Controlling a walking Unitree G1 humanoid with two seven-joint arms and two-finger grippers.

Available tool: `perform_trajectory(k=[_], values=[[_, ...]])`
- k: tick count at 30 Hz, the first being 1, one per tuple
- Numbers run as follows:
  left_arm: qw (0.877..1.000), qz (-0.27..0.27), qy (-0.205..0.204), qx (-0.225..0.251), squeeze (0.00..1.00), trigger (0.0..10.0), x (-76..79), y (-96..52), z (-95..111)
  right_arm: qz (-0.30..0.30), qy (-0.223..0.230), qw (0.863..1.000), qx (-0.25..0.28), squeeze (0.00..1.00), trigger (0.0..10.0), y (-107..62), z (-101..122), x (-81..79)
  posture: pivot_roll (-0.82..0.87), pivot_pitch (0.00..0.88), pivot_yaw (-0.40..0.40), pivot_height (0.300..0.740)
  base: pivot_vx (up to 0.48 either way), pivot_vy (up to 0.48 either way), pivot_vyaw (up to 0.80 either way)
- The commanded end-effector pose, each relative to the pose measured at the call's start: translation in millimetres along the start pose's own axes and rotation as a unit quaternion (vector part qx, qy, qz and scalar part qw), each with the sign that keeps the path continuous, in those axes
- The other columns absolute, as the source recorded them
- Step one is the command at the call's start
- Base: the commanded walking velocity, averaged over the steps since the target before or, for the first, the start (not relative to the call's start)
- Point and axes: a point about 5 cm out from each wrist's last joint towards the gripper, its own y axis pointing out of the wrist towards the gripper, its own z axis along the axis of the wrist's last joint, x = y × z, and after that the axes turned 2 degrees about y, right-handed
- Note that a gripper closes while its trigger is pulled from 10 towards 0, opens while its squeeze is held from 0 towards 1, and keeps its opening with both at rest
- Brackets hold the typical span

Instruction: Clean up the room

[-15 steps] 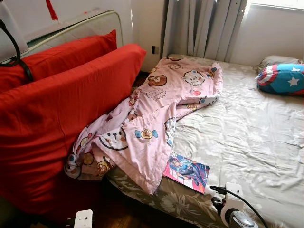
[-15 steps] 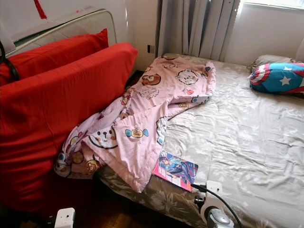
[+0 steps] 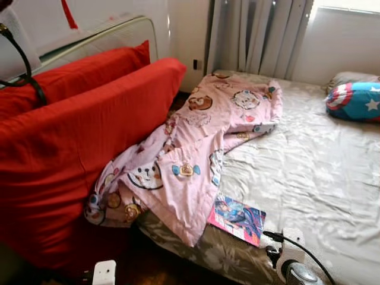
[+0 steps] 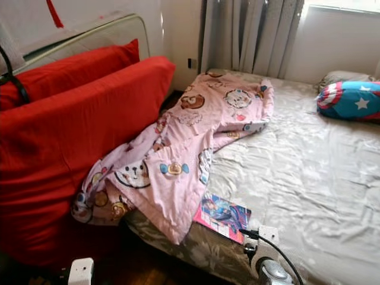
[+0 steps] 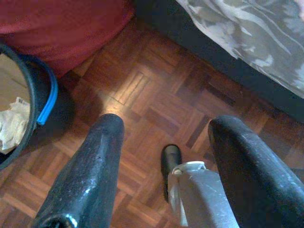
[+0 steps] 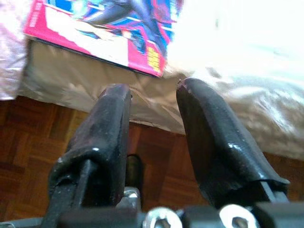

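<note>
Your view has nudged closer, both grippers, left gripper (image 5: 164,156) and right gripper (image 6: 152,128), parted and empty; the thin, stiff comic book (image 3: 236,218) at the bed's (image 3: 320,178) near edge is best pinched by its overhanging corner.

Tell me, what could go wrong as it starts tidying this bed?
The comic book lies at the very edge of the bed, right beside the pink blanket; tugging the blanket could drag it onto the floor. The right gripper is open just below the book, so a low reach might hit the mattress side instead. The blanket also hangs down against the red cushion and might snag there. The left gripper, open over the floor, sits near a bin it could bump.
</note>
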Motion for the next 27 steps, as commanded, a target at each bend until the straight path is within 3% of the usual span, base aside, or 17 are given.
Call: perform_trajectory(k=[1, 14, 27], values=[[1.0, 0.004, -0.005, -0.007, 0.0, 10.0, -2.8, -0.3, -1, 0.003, 0.003, 1.0, 0.001, 0.0, 10.0, 0.6, 2, -2.1, -0.02, 0.0, -0.011, 0.74, 0.304, 0.0, 0.0], [1.0, 0.001, -0.006, 0.002, 0.0, 10.0, -2.8, -0.2, 1, 0.004, 0.007, 1.0, 0.005, 0.0, 10.0, 0.6, 3, -2.7, -0.02, 0.007, -0.01, 0.74, 0.231, 0.0, 0.0], [0.999, 0.003, -0.016, 0.051, 0.0, 10.0, -3.8, -1.1, 9, 0.022, 0.029, 0.992, 0.117, 0.0, 10.0, -2.3, 21, -5.8, -0.02, 0.019, -0.006, 0.74, 0.0, 0.0, 0.0]])
